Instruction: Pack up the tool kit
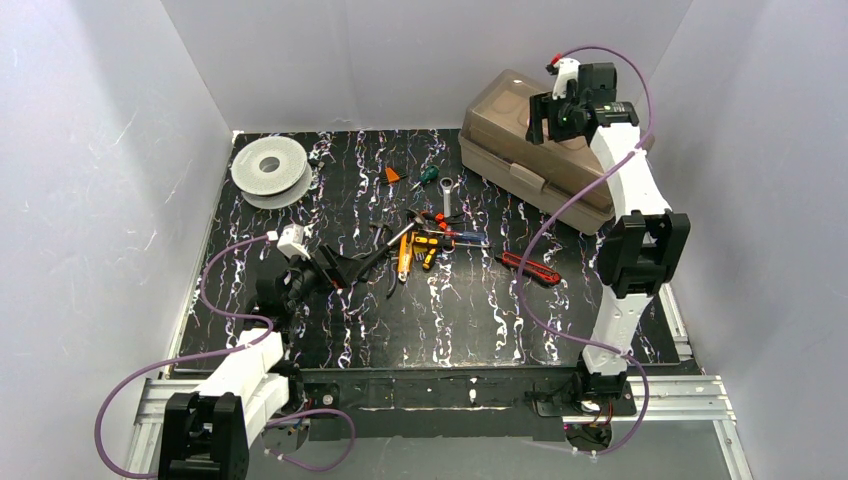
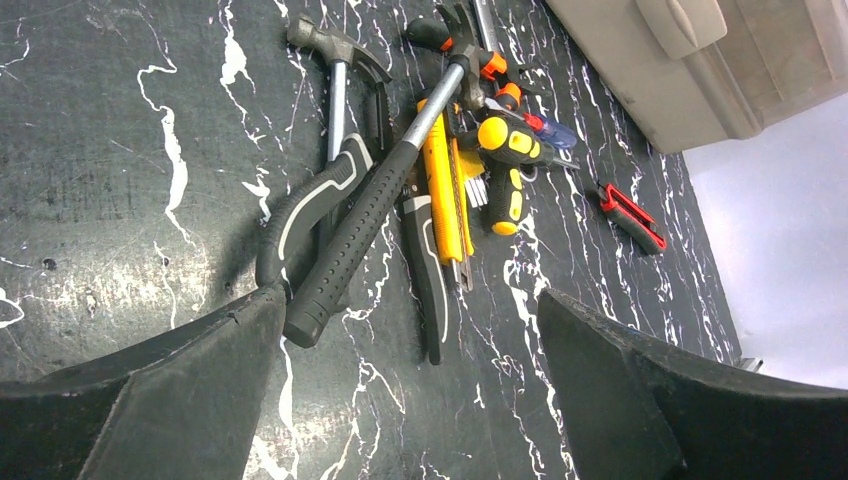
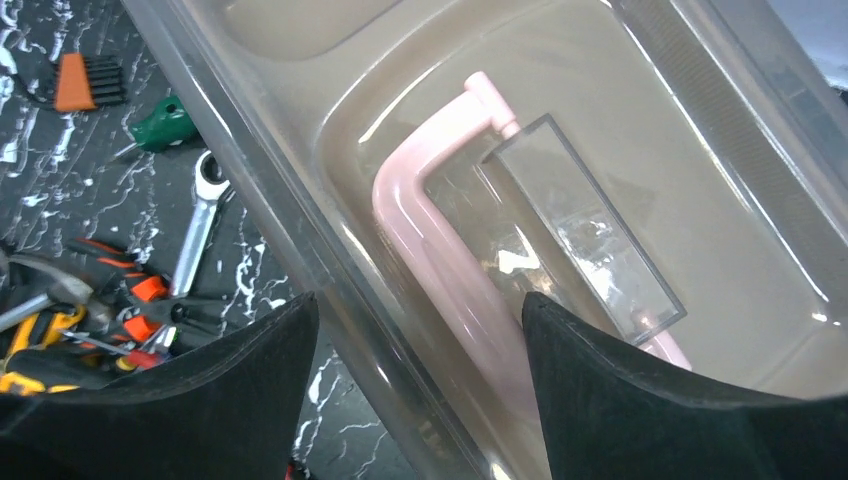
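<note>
The tan toolbox (image 1: 530,170) stands closed at the back right, its smoky-brown lid (image 3: 640,150) down over a pale handle (image 3: 430,240). My right gripper (image 1: 548,120) hangs open above the lid, its jaws spread over the lid's near edge and the handle (image 3: 415,330). A pile of tools lies mid-table (image 1: 430,238): two hammers (image 2: 370,215), yellow and orange screwdrivers (image 2: 505,160), pliers, a silver wrench (image 1: 446,195) and a red-handled tool (image 1: 530,267). My left gripper (image 1: 345,268) is open and low, just left of the hammer handles (image 2: 410,370).
A round grey-white spool (image 1: 270,170) sits at the back left. A small orange piece (image 1: 391,174) and a green-handled tool (image 1: 428,175) lie near the back centre. White walls enclose the black marbled table (image 1: 460,320) on three sides.
</note>
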Robot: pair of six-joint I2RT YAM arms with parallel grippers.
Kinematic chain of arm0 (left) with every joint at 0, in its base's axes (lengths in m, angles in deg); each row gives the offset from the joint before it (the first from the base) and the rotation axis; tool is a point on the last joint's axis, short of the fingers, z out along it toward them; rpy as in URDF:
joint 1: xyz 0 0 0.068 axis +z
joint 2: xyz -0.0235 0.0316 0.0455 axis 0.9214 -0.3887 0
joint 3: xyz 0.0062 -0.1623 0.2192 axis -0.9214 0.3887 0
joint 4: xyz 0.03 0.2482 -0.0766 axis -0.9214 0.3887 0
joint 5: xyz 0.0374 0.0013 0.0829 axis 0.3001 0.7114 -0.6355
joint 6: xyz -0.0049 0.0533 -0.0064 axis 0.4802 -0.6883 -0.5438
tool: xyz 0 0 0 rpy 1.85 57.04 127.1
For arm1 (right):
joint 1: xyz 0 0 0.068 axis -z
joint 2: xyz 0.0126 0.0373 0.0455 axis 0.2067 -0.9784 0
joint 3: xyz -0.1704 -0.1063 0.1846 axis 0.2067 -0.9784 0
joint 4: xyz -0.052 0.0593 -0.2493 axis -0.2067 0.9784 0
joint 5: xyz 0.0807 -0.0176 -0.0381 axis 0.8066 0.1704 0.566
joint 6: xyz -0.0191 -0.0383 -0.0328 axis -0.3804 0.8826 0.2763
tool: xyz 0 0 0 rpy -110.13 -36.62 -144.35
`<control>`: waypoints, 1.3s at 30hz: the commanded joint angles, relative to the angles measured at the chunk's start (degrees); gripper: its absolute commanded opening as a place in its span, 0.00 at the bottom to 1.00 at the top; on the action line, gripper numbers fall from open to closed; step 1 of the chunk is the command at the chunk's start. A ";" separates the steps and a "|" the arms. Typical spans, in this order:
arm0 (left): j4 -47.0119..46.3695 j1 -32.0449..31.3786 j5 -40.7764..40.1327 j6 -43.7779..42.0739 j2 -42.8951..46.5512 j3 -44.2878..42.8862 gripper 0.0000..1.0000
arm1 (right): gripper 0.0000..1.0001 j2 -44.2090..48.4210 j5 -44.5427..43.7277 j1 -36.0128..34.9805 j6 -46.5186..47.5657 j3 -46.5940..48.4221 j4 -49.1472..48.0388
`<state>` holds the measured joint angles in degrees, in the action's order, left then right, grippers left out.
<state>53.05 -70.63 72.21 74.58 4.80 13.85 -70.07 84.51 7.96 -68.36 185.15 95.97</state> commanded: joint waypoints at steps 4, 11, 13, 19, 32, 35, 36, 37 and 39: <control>-1.44 -0.11 1.58 0.14 -0.03 0.22 0.98 | 0.73 3.29 -5.10 -6.39 -2.24 -10.01 5.27; -1.20 -0.13 1.38 0.02 -0.01 0.18 0.98 | 0.66 5.12 -8.41 -11.95 -8.94 -9.68 4.74; -1.09 -0.10 1.41 -0.06 -0.08 0.01 0.98 | 0.65 5.41 -8.30 -13.58 -11.17 -8.59 4.90; -0.53 -0.13 1.39 -0.41 0.24 -0.05 0.98 | 0.62 6.63 -6.40 -15.45 -14.42 -4.88 6.96; -4.63 -0.16 5.29 0.77 -3.85 -0.31 0.98 | 0.54 12.78 20.10 -5.38 -23.22 -11.08 1.31; -5.68 -0.10 6.02 1.22 -5.26 -0.46 0.98 | 0.52 13.03 25.83 -3.66 -25.41 -12.47 -1.53; -5.85 -0.17 6.08 1.38 -5.66 -0.60 0.98 | 0.51 12.98 27.19 -3.34 -25.91 -12.47 -2.14; -6.06 -0.31 6.14 1.64 -6.04 -0.78 0.98 | 0.51 12.88 28.09 -3.19 -26.22 -12.41 -2.41; -5.96 -0.70 5.96 2.40 -6.98 -1.46 0.98 | 0.53 12.48 26.77 -3.15 -26.23 -11.38 -1.50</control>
<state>48.68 -70.68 76.61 75.94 -1.16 13.85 -59.49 104.46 4.97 -92.09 173.12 97.50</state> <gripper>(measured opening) 0.981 0.513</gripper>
